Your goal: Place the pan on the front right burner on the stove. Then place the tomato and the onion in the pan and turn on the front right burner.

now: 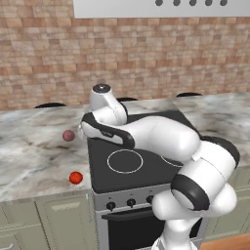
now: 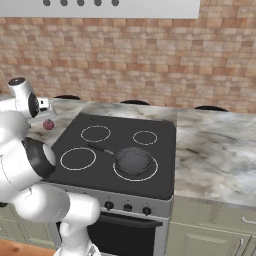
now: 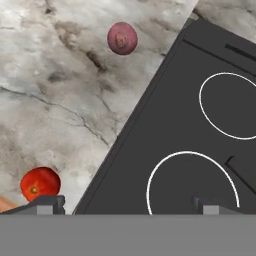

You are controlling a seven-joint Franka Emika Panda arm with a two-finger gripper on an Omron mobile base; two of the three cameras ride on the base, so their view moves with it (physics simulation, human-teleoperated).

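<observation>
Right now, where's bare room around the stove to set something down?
Free: marble counter left of the stove, between onion and tomato; counter to the stove's right; the three burners without the pan. Crowded: the front right burner, under the pan.

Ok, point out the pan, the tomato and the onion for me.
pan [image 2: 133, 160], right base view, centre of its dark bowl.
tomato [image 3: 39, 183], hand view, middle of its red skin.
onion [image 3: 122, 38], hand view, middle of the purple ball.
</observation>
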